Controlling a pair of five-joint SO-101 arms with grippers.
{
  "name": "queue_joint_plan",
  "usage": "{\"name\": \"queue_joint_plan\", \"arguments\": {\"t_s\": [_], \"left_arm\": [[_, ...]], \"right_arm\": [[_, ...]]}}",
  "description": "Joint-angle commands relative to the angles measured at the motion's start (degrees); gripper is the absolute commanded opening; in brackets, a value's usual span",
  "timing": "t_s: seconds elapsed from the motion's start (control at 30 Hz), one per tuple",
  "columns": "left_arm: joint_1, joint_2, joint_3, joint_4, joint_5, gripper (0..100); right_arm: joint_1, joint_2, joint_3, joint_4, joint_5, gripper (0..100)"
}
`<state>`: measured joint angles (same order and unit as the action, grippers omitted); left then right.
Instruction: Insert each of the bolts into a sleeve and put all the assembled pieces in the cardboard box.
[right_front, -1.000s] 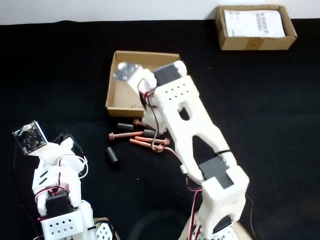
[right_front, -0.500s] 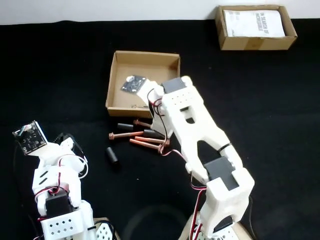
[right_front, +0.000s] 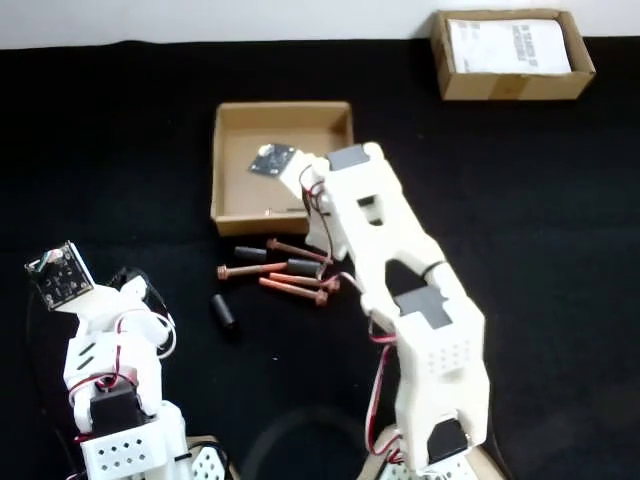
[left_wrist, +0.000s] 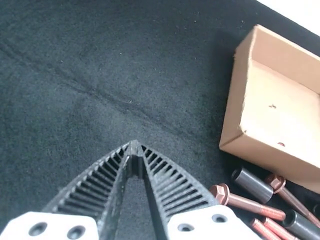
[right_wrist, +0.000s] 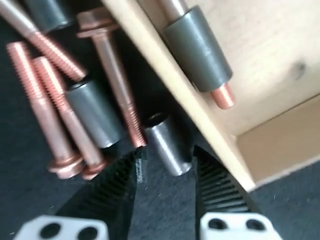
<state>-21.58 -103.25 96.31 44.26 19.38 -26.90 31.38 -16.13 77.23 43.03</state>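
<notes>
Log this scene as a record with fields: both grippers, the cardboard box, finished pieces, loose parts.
left gripper: shut, empty, over the black table
right gripper: open, one finger on each side of a loose sleeve that lies just outside the box wall
cardboard box: open, one assembled piece inside
loose bolts: four on the table beside the box
other sleeves: three more in the high view, two among the bolts, one apart

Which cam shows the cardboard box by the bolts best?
High view: the open brown cardboard box shows all four walls, right arm over one corner. Left wrist view catches two corners; right wrist view, two walls and some floor.
</notes>
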Motion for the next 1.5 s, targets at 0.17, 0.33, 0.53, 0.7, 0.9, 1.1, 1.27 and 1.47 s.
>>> {"name": "queue_joint_plan", "arguments": {"t_s": [0.17, 0.33, 0.53, 0.7, 0.9, 1.1, 1.27, 1.47], "left_arm": [[-0.92, -0.75, 0.84, 0.26, 0.26, 3], [-0.92, -0.75, 0.84, 0.35, 0.26, 3], [-0.92, -0.75, 0.84, 0.35, 0.35, 3], [-0.66, -0.75, 0.84, 0.35, 0.53, 3], [1.71, -0.75, 0.84, 2.46, 0.53, 2], [9.54, -0.31, -1.80, 6.59, 2.99, 3], [16.31, 0.22, -9.54, 11.87, 2.81, 3], [18.24, 16.31, -19.03, 11.69, 1.67, 3]], "right_arm": [[1.27, 6.90, -6.81, -0.22, 0.97, 13.4], [1.19, 9.27, -6.46, -0.22, 0.79, 10.8], [1.36, 9.63, -6.90, 3.65, 0.62, 0.5], [2.07, 9.54, -16.48, 12.53, -5.89, 0.7], [3.30, 9.45, -40.13, 24.04, -14.51, 0.7], [5.41, 5.14, -43.74, 23.96, -23.12, 0.7], [5.05, -6.73, -30.81, 23.96, -26.02, 0.7], [3.21, -25.89, -9.98, 23.60, -27.69, 0.7]]}}
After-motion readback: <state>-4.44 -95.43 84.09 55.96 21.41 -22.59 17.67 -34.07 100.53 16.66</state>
